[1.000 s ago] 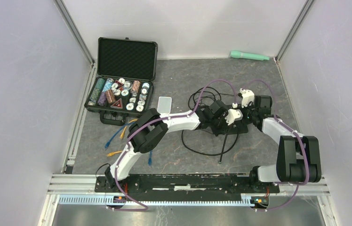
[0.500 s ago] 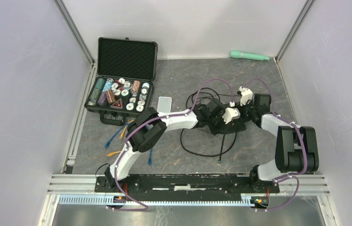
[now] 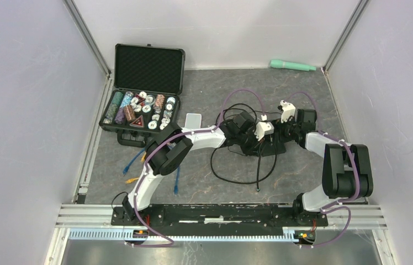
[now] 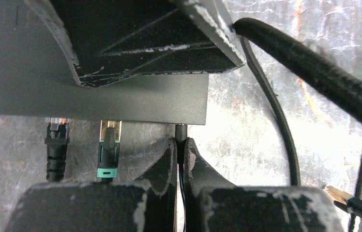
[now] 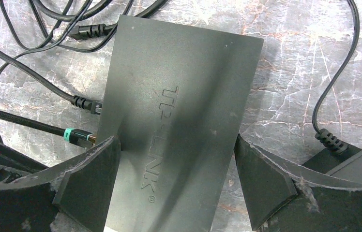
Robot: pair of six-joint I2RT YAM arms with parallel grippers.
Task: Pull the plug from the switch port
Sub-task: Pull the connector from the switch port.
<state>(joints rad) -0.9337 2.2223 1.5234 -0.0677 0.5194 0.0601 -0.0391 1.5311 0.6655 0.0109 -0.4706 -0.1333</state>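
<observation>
- Grey marbled table (image 3: 204, 88) lies under everything we see, with an open black case (image 3: 149, 69) of poker chips at its far left.
- The black switch (image 5: 179, 121) lies flat right of centre, lettered top up.
- The right gripper (image 5: 176, 145) straddles the switch. Its fingers (image 5: 89, 169) stand wide apart, one at each long side, right at the edges. We cannot tell whether they press the housing.
- The left gripper (image 4: 181, 150) sits at the switch's port edge, with its fingers (image 4: 167, 159) together, clamped on the cable end of a thin black plug (image 4: 181, 129).
- We find that plug seated in the switch's edge, nearest the corner.
- Two more sit in ports beside it: a teal-banded plug (image 4: 107, 150), then a black ribbed plug (image 4: 56, 142).
</observation>
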